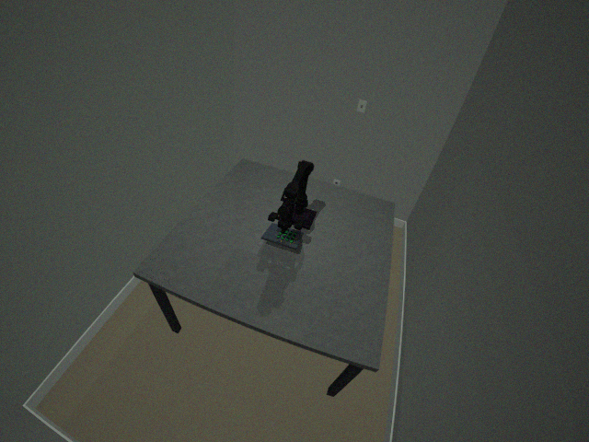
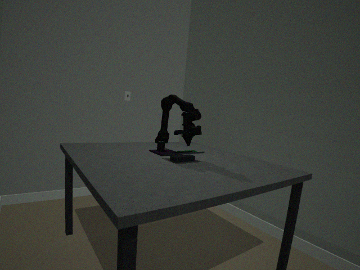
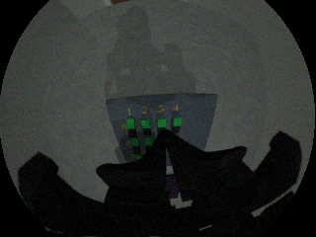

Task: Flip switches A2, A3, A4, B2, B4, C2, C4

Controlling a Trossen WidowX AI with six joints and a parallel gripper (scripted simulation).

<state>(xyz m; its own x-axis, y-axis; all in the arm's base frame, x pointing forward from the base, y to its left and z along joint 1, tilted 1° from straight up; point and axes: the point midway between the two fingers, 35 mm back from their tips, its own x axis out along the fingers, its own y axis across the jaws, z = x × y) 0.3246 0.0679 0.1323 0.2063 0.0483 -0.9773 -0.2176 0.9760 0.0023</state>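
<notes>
The switch panel (image 1: 270, 232) (image 2: 182, 158) (image 3: 199, 111) lies under my gripper (image 1: 283, 231) (image 2: 188, 145) (image 3: 164, 132). The gripper is shut and empty, pointing down; its tips are a little above the panel in the exterior view. In the wrist view, switches A1 (image 3: 130, 123), A2 (image 3: 145, 123), A3 (image 3: 161, 122) and A4 (image 3: 177, 121) each show green at the far end. B1 (image 3: 134, 142), B2 (image 3: 148, 141) and part of C1 (image 3: 137, 158) also show green. The fingers hide the other switches. Which ends are raised is too dim to tell.
The panel stands on the grey table (image 1: 332, 295) (image 2: 162, 185). The arm's base is on a dark purple plate (image 2: 158, 152) beside the panel. The arm's shadow falls across the table beyond the panel's far edge.
</notes>
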